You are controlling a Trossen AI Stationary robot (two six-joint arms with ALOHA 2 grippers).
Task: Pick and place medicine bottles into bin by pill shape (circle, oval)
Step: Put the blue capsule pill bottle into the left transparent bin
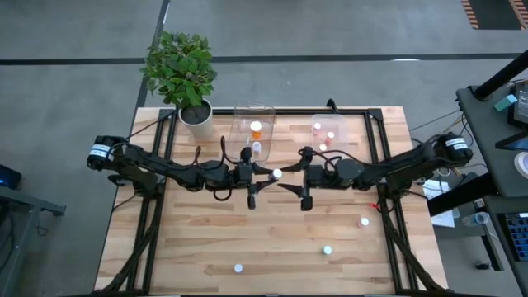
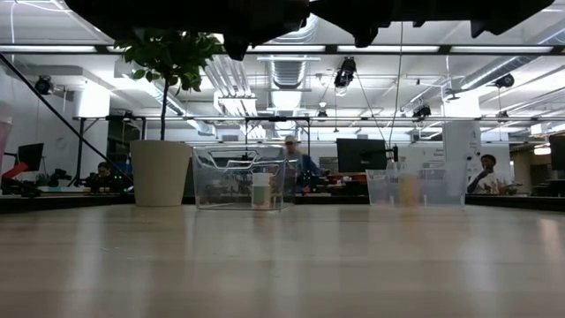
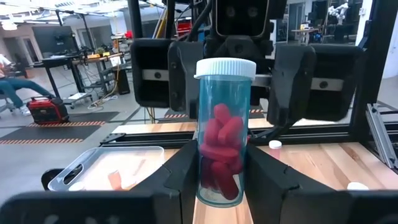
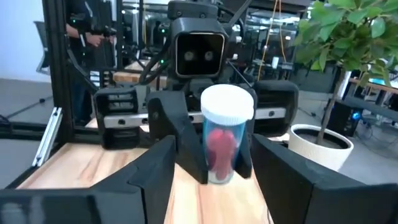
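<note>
My left gripper (image 1: 272, 174) is shut on a clear medicine bottle (image 3: 224, 130) with a white cap and pink oval pills, high above the table's middle. My right gripper (image 4: 214, 186) is open and faces it from the table's right. Its fingers stand apart on either side of the bottle (image 4: 225, 140) without touching it. A clear tub (image 1: 253, 132) holds an orange bottle (image 1: 256, 128) and another one, both white-capped. A second clear tub (image 1: 330, 136) holds three white-capped bottles with pinkish contents. Three white-capped bottles (image 1: 365, 221), (image 1: 327, 249), (image 1: 238, 268) stand on the near table. My left gripper pinches the bottle's lower body (image 3: 205, 174) between its two fingers (image 3: 183, 174). The fingers come level from the table's left side. The bottle stands upright with its white cap (image 3: 225, 67) up, clear of the table.
A potted plant (image 1: 186, 74) stands at the far left corner, beside the left tub. Both tubs stand along the far edge and also show in the low view (image 2: 238, 177). People sit in the room beyond the table.
</note>
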